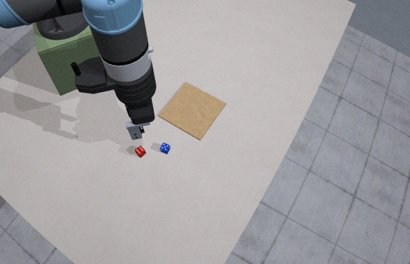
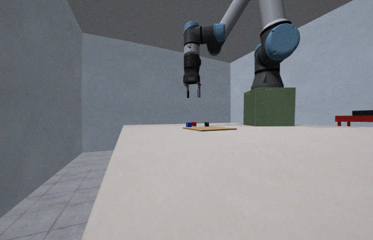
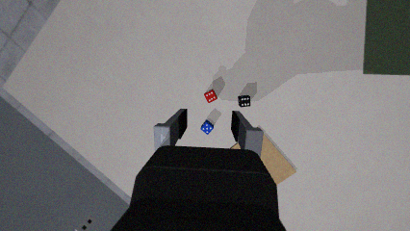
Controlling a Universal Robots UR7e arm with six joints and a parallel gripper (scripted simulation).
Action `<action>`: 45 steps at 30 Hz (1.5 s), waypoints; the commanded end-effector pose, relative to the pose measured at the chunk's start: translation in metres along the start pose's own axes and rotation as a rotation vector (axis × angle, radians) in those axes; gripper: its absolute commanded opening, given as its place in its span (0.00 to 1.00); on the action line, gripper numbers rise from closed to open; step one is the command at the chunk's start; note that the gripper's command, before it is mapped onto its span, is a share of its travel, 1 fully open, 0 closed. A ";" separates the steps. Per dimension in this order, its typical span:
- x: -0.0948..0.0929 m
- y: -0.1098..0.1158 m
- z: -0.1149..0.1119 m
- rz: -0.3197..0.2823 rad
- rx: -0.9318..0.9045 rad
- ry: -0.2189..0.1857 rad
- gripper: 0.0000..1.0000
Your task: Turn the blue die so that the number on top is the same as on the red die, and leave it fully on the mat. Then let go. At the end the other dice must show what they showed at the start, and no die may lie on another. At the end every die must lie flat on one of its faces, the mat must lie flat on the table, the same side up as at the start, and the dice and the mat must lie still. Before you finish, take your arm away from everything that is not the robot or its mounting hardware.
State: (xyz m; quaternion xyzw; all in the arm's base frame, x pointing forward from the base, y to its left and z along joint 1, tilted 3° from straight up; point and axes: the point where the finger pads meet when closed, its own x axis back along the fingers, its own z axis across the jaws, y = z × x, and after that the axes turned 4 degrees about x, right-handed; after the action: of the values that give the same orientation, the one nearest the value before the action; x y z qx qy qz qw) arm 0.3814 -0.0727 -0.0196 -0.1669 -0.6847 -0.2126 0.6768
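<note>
The blue die (image 1: 165,148) (image 2: 188,124) (image 3: 207,127) lies flat on the table, off the mat, with five on top. The red die (image 1: 140,151) (image 2: 194,123) (image 3: 210,96) lies near it with six on top. The black die (image 1: 142,130) (image 2: 206,124) (image 3: 244,101) shows six on top in the wrist view; the gripper partly hides it in the top view. The tan mat (image 1: 192,111) (image 2: 212,129) (image 3: 276,161) lies flat, with no die on it. My gripper (image 2: 193,96) (image 3: 209,118) is open and empty, pointing down high above the dice.
The arm's green base block (image 1: 70,65) (image 2: 269,107) stands on the table (image 1: 155,202) (image 2: 227,178), to the right of the dice in the exterior view. A red bench (image 2: 370,118) with items on it stands beyond the table.
</note>
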 end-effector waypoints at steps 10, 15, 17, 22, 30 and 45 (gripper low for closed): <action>0.000 -0.009 0.005 0.005 -0.013 0.003 1.00; 0.000 -0.009 0.005 0.005 -0.013 0.003 1.00; 0.000 -0.009 0.005 0.005 -0.013 0.003 1.00; 0.000 -0.009 0.005 0.005 -0.013 0.003 1.00; -0.012 -0.009 0.005 0.005 -0.013 0.003 1.00; -0.060 -0.009 0.005 0.005 -0.013 0.003 1.00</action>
State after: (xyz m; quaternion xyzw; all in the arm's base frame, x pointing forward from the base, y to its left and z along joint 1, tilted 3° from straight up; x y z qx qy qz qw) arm 0.3727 -0.0750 -0.0636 -0.1724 -0.6811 -0.2157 0.6781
